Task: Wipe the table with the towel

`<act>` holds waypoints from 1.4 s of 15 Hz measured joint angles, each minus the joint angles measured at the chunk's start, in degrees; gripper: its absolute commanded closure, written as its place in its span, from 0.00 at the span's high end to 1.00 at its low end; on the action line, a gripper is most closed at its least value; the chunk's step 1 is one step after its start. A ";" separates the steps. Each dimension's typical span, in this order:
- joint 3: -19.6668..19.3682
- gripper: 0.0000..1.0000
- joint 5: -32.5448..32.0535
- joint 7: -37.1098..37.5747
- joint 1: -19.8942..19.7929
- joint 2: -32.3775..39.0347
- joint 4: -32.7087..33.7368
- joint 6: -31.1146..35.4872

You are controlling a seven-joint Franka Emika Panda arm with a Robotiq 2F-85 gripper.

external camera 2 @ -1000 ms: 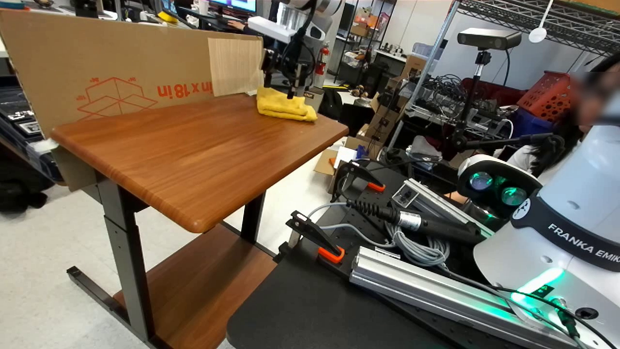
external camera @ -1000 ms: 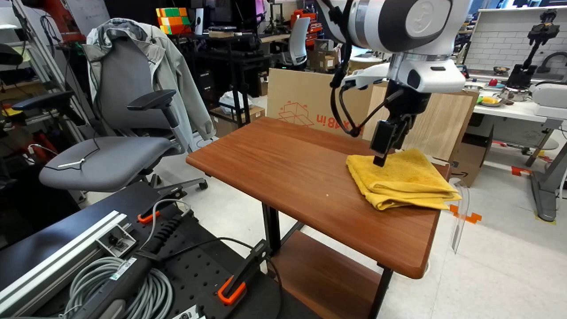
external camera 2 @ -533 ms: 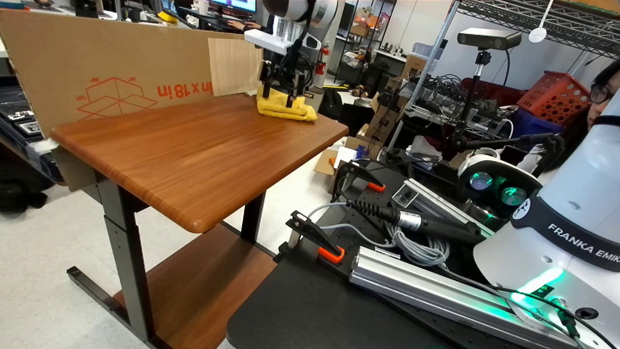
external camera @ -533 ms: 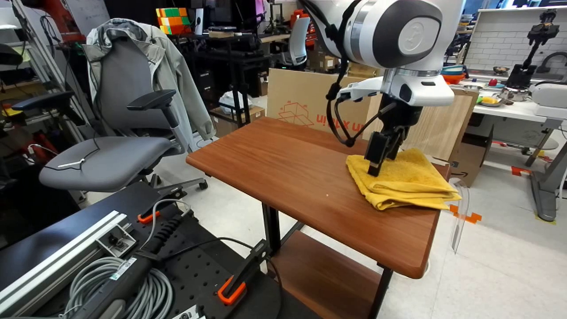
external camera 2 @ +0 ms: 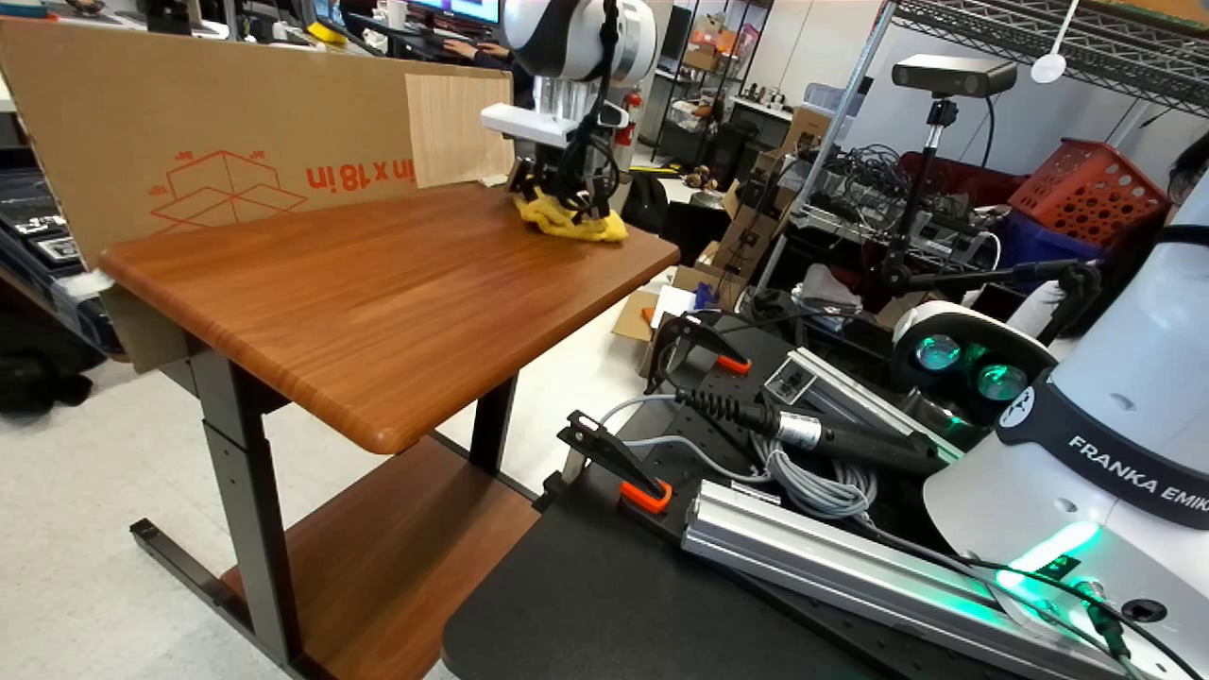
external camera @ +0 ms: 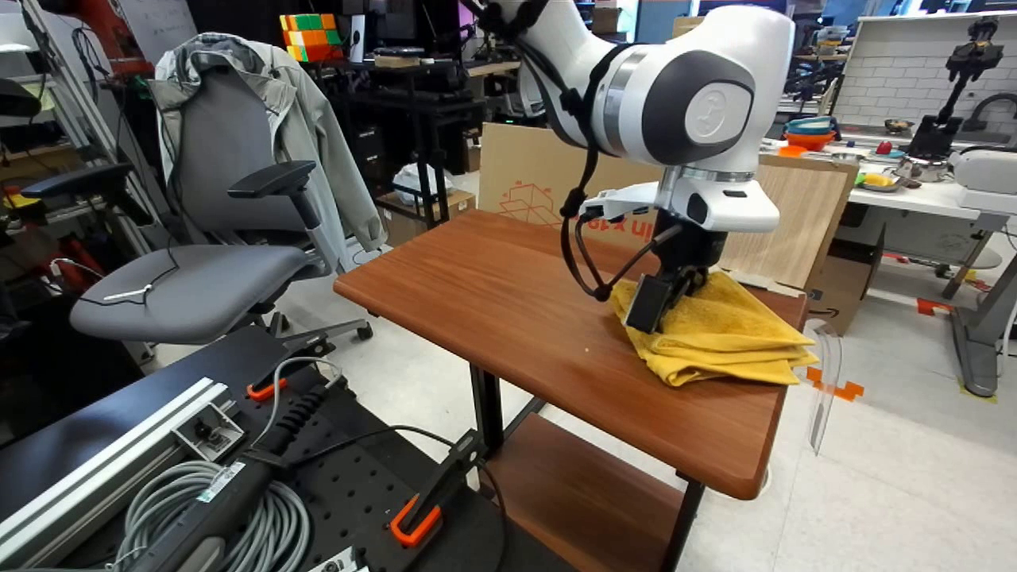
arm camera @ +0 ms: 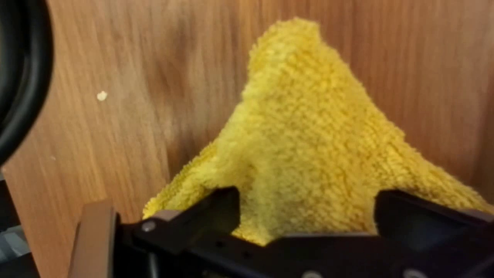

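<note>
The jaws, spread apart with seemingly no grip, have sunk into the towel [external camera: 731, 326], nudging it across the tabletop [external camera: 493, 270] near the pale board [external camera: 794, 234]; wiping looks close.

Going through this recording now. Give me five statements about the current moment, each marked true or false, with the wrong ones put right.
The yellow towel lies folded on the tabletop. True.
The jaws are shut tight against each other. False: they stand apart, with towel showing between them in the wrist view.
In the wrist view, a pale speck lies on the tabletop, apart from the towel. True.
The printed lettering behind the table is blue. False: the lettering on the cardboard is red-orange.
A jacket hangs over the back of the office chair. True.
</note>
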 measured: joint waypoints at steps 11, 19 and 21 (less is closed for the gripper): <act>8.64 1.00 -2.88 -15.73 8.82 -14.11 -25.82 11.84; 17.92 1.00 -0.02 -22.94 14.74 -21.90 -39.83 12.94; 18.71 1.00 1.76 -23.70 15.44 -21.45 -39.56 14.27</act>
